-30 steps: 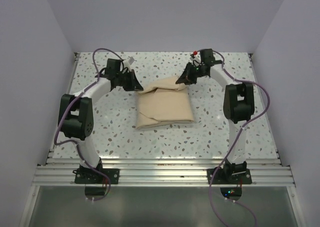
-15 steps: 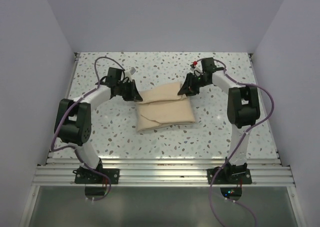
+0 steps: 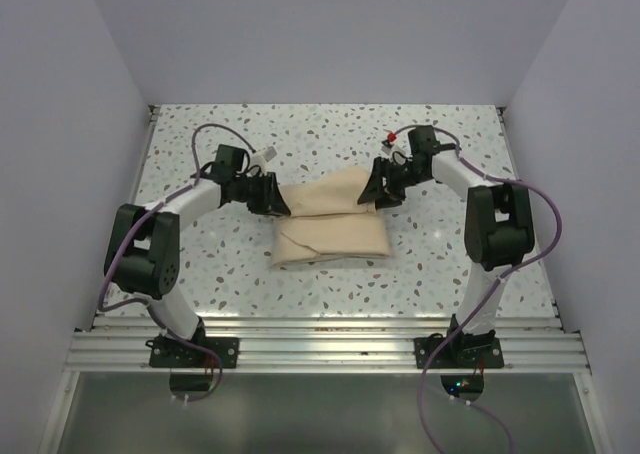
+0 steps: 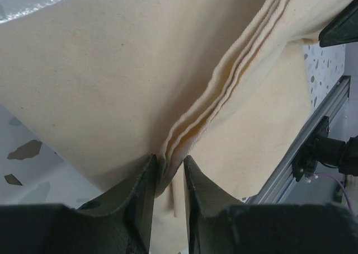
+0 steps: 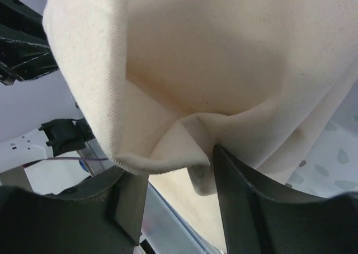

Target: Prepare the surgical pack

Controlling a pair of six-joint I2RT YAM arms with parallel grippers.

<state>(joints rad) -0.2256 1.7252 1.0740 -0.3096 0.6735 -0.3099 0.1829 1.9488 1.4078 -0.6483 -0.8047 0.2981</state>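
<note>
Between both end effectors, the beige cloth (image 3: 330, 219) lies folded.

The beige cloth (image 3: 328, 222) lies folded in the middle of the speckled table (image 3: 200, 274), its far flap doubled over toward the near side. The left gripper (image 3: 277, 203) sits midway along the cloth's left side and the right gripper (image 3: 371, 195) midway along its right side, both low against the fabric. Both grippers' jaws stand partly open.

No legible text or labels, seemingly.
</note>
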